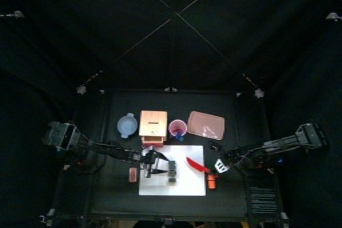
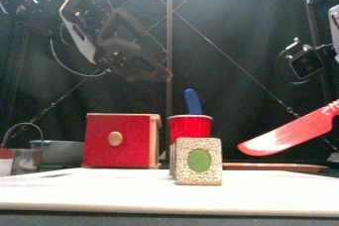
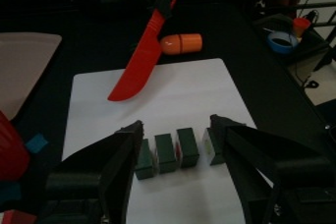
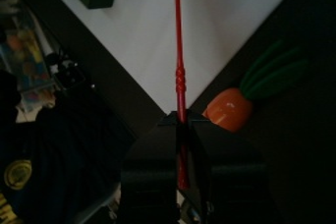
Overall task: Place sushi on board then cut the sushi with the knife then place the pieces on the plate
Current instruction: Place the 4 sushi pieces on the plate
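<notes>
Left wrist view: your left claw [image 3: 172, 126] hovers open above the probably light, come-apart sushi [image 3: 171, 154], so squeeze its ends gently; your right claw [image 4: 180, 122] grips the knife [image 3: 138, 66].

Nothing readable is showing from where I'm standing; the cutting board [image 3: 197, 100] is lying plain white; the red knife [image 3: 138, 66] is carrying no lettering that I can make out; the red cup [image 2: 191, 128] and the wooden box [image 2: 106, 151] are facing me without any legible label, number or brand.
</notes>
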